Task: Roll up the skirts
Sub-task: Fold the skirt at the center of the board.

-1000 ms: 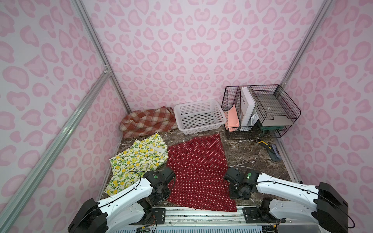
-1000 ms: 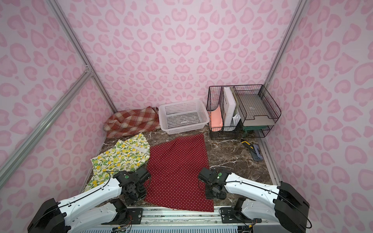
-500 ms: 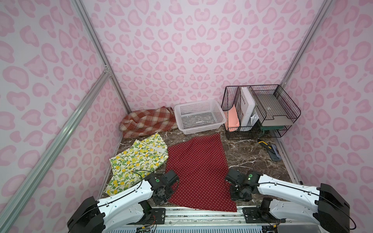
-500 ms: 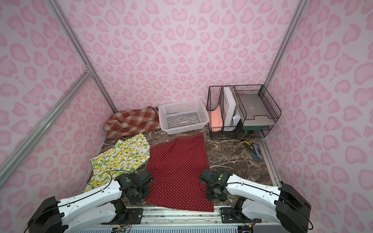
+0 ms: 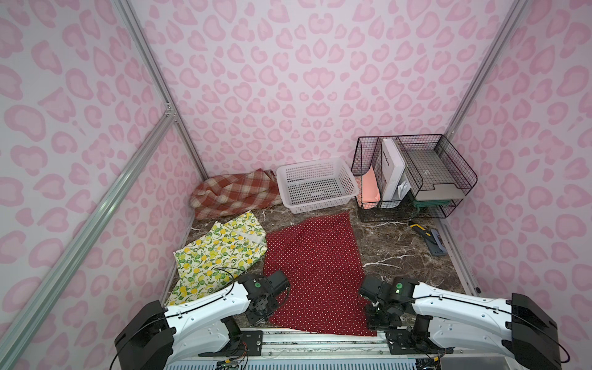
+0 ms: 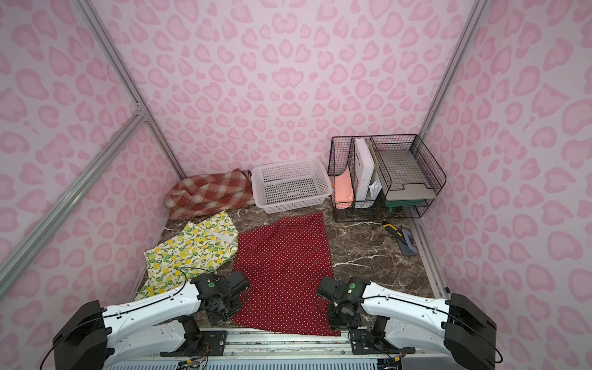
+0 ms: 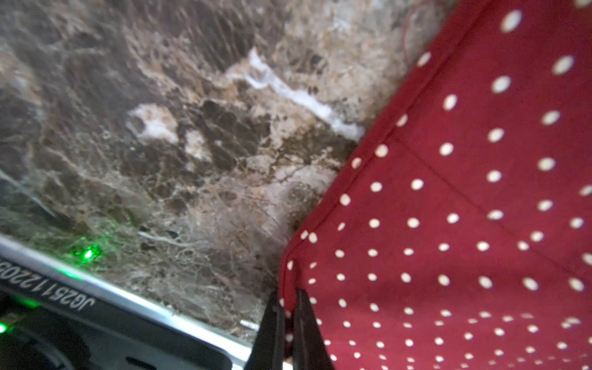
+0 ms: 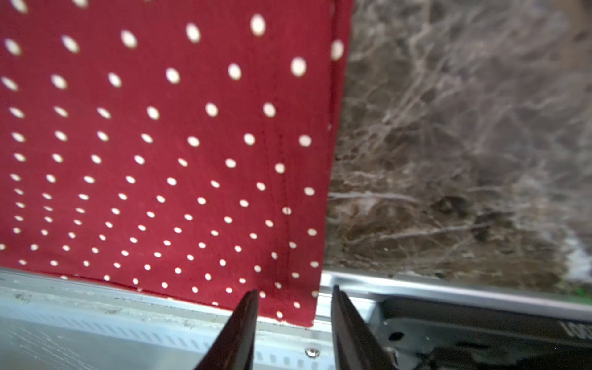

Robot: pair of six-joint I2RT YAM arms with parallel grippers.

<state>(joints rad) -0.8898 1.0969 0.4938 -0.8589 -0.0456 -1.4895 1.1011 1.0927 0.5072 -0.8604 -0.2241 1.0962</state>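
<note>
The red polka-dot skirt [image 5: 315, 269] lies spread flat on the marble table in both top views, its near hem over the front rail. My left gripper [image 7: 288, 296] is shut on that skirt's near left edge, at the corner [image 5: 261, 315]. My right gripper [image 8: 294, 294] stands open, one finger on each side of the near right corner [image 5: 379, 318], not pinching the cloth. The lemon-print skirt [image 5: 221, 253] lies crumpled at the left. The plaid skirt [image 5: 234, 192] is bunched in the far left corner.
A white perforated basket [image 5: 322, 205] stands at the back centre, just beyond the red skirt. A black wire organizer [image 5: 416, 173] with papers fills the back right. A yellow-and-grey hand tool [image 5: 429, 238] lies by the right wall. A metal rail [image 5: 320, 344] runs along the front edge.
The right gripper has moved nearer to the front edge, to the red skirt's near right corner. The left jaws have shut on the cloth edge. The right jaws have narrowed.
</note>
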